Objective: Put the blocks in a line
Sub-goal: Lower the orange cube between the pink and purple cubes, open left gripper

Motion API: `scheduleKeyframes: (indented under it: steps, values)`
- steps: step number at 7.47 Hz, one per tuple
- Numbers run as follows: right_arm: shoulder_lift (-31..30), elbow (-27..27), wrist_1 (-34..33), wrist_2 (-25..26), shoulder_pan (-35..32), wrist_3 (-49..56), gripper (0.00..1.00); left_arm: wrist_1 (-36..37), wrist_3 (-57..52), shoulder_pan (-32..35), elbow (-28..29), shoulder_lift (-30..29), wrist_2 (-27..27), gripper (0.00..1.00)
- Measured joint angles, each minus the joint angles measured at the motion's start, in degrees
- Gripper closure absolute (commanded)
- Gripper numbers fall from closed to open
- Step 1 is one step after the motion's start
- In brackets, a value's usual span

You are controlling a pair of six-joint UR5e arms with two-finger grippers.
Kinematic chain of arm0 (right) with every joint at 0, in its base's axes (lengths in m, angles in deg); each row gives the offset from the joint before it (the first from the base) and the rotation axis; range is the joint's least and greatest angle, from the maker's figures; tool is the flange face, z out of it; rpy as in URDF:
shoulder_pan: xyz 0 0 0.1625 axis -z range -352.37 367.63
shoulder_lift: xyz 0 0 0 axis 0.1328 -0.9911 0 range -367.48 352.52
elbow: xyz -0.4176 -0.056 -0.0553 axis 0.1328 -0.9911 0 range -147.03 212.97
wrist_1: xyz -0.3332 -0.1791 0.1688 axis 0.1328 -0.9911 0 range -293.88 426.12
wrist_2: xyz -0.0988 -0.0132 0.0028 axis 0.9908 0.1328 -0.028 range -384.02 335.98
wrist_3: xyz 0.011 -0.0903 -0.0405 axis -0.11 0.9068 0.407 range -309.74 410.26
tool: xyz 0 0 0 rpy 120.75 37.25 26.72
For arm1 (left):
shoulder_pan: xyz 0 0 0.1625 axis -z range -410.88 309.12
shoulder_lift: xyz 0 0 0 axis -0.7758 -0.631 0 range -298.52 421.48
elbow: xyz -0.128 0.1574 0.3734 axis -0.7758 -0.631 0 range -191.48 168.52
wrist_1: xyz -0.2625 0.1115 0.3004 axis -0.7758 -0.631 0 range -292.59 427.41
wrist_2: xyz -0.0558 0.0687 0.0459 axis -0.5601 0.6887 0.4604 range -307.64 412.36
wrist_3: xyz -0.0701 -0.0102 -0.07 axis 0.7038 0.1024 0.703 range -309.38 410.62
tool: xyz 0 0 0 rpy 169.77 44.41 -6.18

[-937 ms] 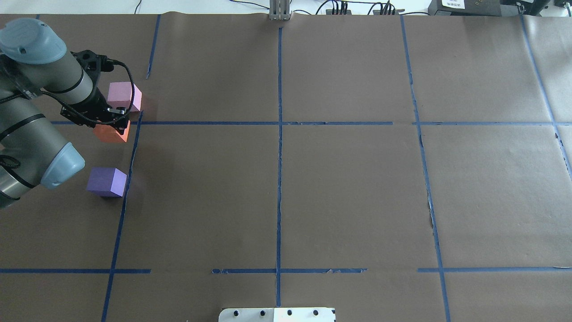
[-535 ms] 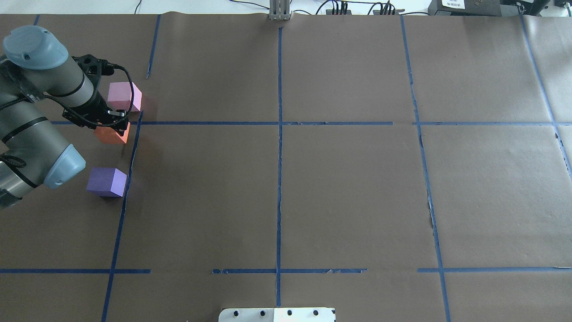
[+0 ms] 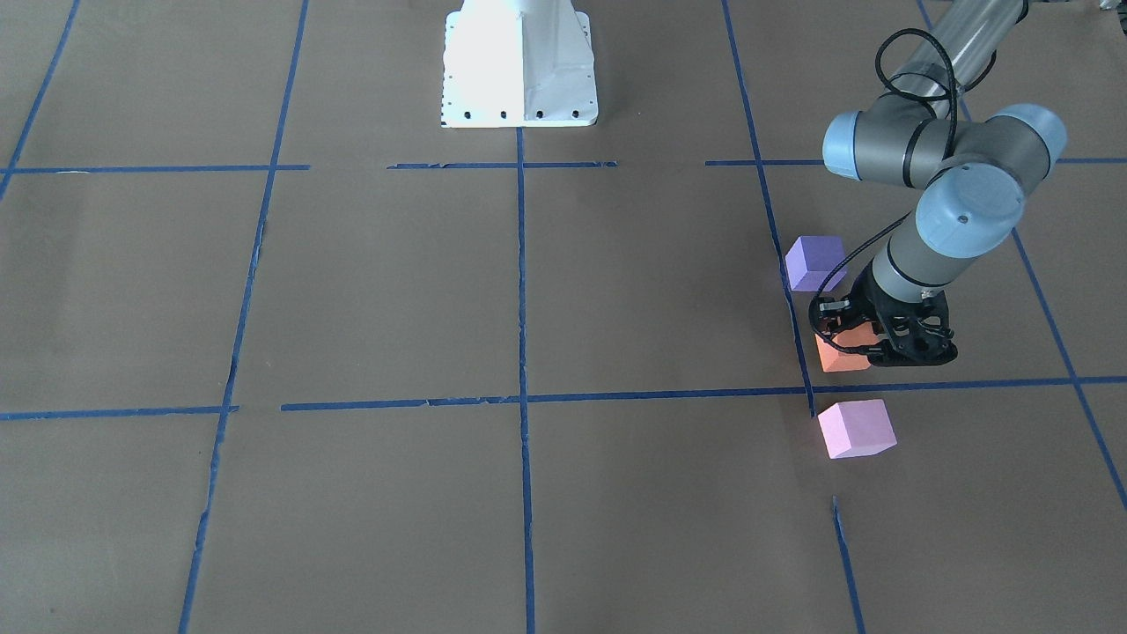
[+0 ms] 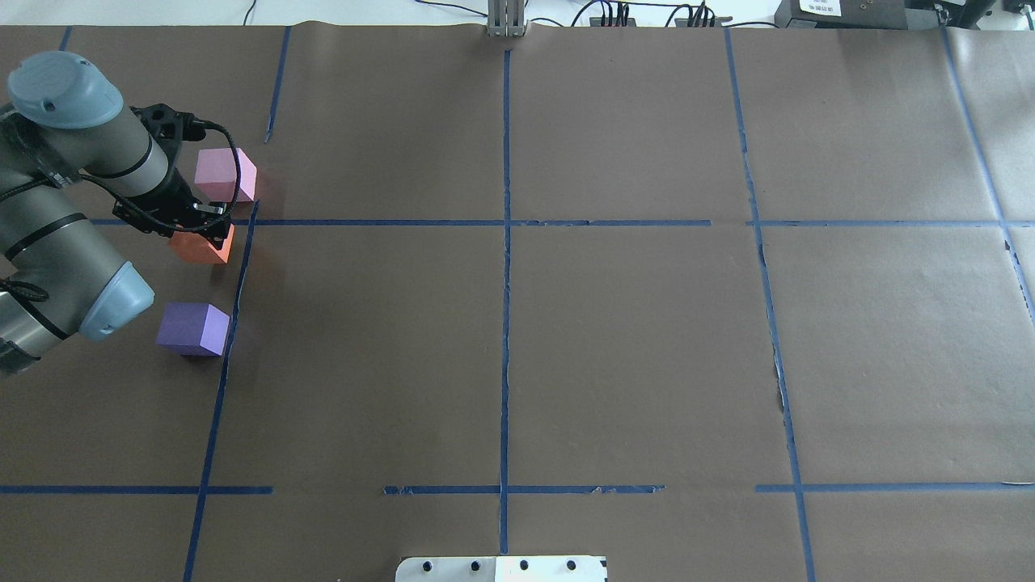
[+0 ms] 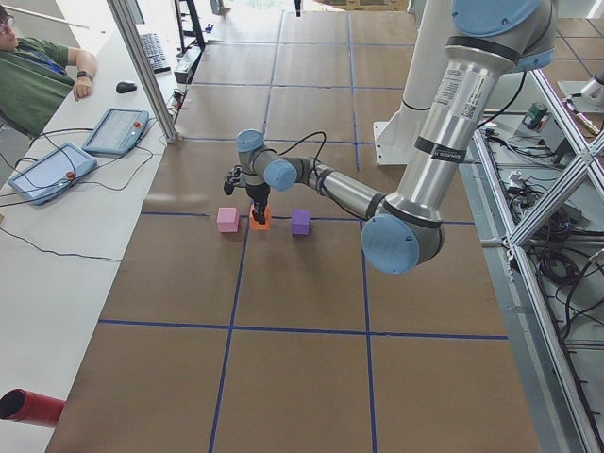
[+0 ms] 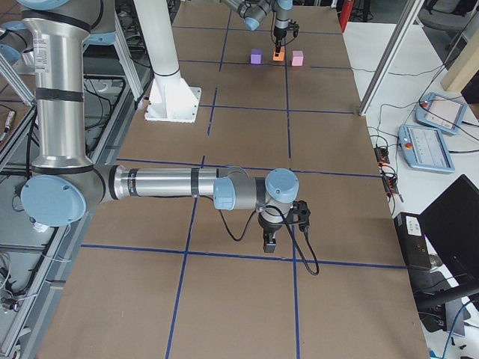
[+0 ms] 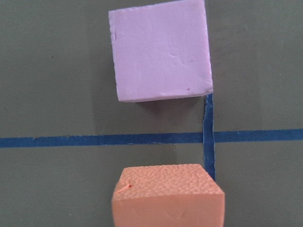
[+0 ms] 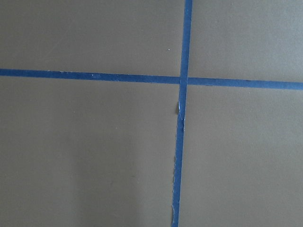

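left gripper (image 4: 212, 232) pointing straight down — clasping orange block (image 4: 198, 247), elbow bent

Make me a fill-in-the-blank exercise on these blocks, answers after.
The orange block lies between the pink block and the ___ block.
The left claw is at the ___ block.
Farthest from the robot's base lies the ___ block.
The purple block lies beside a ___ tape line.
Answers: purple, orange, pink, blue.

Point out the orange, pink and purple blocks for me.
orange block (image 4: 200, 247), overhead view, exposed near part.
pink block (image 4: 217, 168), overhead view, top face.
purple block (image 4: 187, 322), overhead view, top face.
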State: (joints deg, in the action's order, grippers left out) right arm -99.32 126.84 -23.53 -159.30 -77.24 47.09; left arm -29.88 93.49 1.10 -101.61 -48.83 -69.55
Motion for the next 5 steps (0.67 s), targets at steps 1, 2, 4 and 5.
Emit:
scheduleKeyframes:
  steps: [1,2,4,5]
  values:
    - [0.0,0.0,0.0,0.0,0.0,0.0,0.00,0.0,0.0,0.0,0.0,0.0,-0.3,1.00]
    - [0.0,0.0,0.0,0.0,0.0,0.0,0.00,0.0,-0.1,0.0,0.0,0.0,-0.4,0.45]
    - [0.0,0.1,0.0,0.0,0.0,0.0,0.00,-0.2,-0.3,0.0,0.1,-0.1,-0.5,0.00]
    - [0.0,0.1,0.0,0.0,0.0,0.0,0.00,-0.3,-0.6,0.0,0.2,-0.1,-0.5,0.00]
